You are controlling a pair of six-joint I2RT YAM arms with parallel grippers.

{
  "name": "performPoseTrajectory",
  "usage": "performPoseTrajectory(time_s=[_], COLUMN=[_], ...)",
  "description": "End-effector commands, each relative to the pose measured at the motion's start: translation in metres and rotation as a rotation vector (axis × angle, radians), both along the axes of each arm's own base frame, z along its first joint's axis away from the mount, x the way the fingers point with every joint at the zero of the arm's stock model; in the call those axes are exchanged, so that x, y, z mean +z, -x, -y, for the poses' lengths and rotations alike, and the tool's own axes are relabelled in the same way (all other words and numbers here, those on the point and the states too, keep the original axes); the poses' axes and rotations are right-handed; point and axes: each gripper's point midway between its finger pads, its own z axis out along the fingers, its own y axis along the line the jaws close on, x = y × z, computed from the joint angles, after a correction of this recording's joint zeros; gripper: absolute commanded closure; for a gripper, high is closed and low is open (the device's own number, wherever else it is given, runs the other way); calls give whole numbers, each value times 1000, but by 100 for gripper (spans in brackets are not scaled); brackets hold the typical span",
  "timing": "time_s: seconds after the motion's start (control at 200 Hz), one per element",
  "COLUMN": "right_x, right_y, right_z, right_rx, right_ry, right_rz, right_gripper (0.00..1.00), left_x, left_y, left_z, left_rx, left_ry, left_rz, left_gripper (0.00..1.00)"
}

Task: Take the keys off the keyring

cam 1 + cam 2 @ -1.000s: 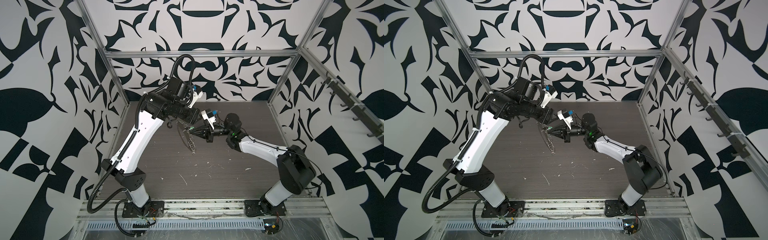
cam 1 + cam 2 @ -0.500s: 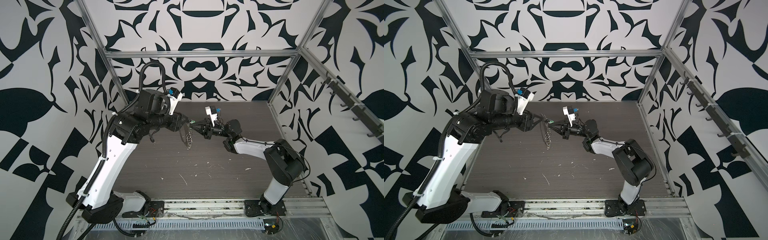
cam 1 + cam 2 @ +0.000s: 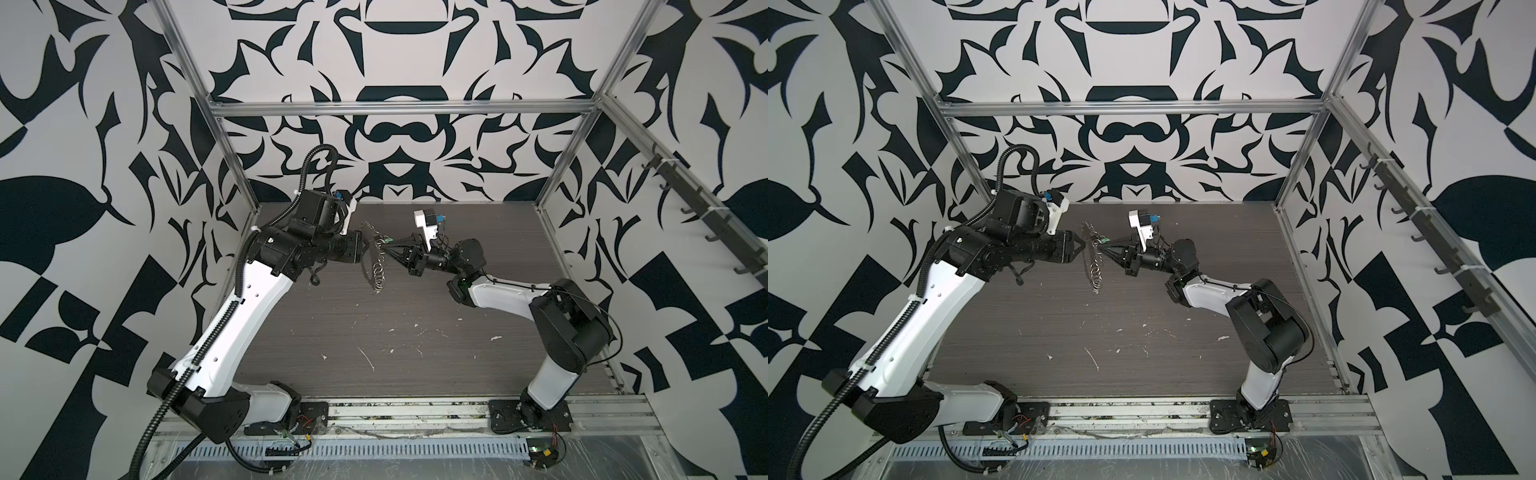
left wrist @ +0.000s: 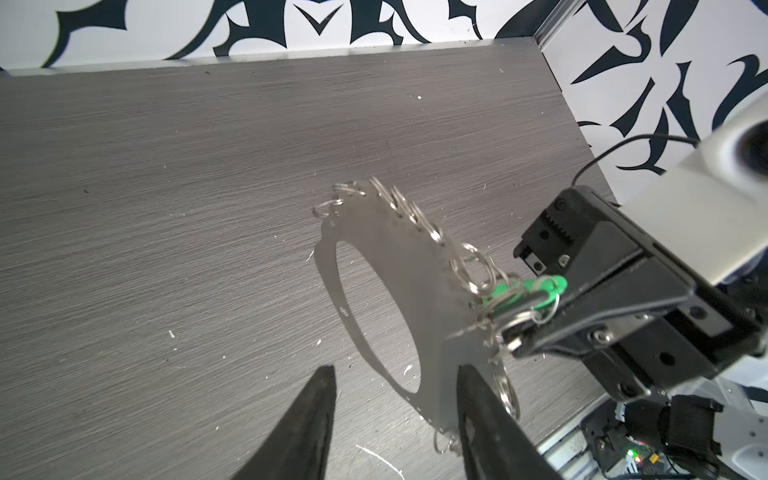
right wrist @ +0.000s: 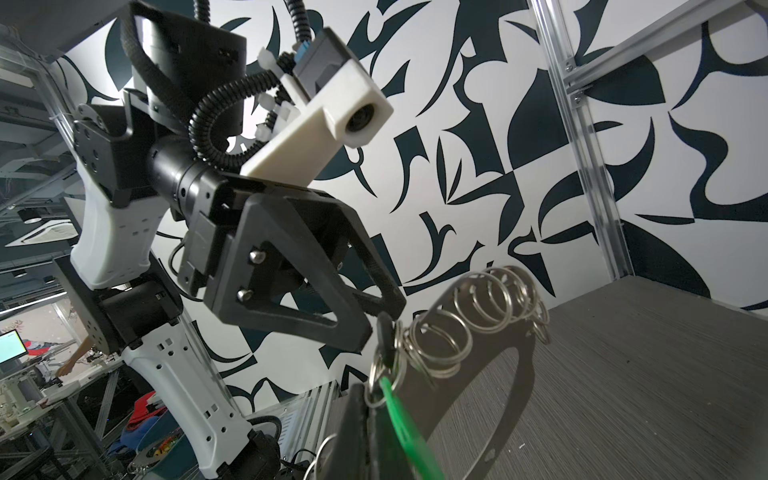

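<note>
The keyring (image 3: 376,270) (image 3: 1095,272), a flat grey loop edged with several small silver rings, hangs in the air over the back of the table. In the left wrist view the keyring (image 4: 419,274) shows its big oval hole. The keys (image 4: 530,291) (image 5: 405,419), a dark key on a green tag, sit at its top edge, seen in both top views (image 3: 387,240) (image 3: 1103,240). My right gripper (image 3: 384,248) (image 3: 1104,250) (image 5: 365,388) is shut on the keyring beside the tag. My left gripper (image 3: 366,245) (image 3: 1084,245) (image 4: 397,374) stands open just left of it, pinching nothing.
White scraps (image 3: 368,359) are scattered over the dark wood table (image 3: 415,316). Aluminium frame posts (image 3: 559,174) stand at the back corners. A rail of hooks (image 3: 706,220) runs along the right wall. The left arm's wrist camera (image 5: 353,112) is close above the keyring.
My left arm has swung down and to the left and now faces the keyring from the left side. My right gripper has carried the keyring up and toward the back.
</note>
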Motion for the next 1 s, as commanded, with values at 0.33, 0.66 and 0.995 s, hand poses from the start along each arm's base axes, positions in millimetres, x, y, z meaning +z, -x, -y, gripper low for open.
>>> performPoseTrajectory(time_s=[0.33, 0.66, 0.995], right_x=[49, 51, 45], right_y=[13, 18, 16], right_z=[10, 8, 7], right_rx=[0, 37, 29], right_ry=[-79, -79, -65], right_rz=[119, 116, 120], right_gripper=[100, 100, 100], left_x=[-19, 6, 76], left_y=[-11, -35, -15], left_z=[5, 21, 55], left_rx=[43, 34, -140], left_ry=[8, 36, 305], left_rz=[-64, -31, 103], left_gripper=[47, 46, 44])
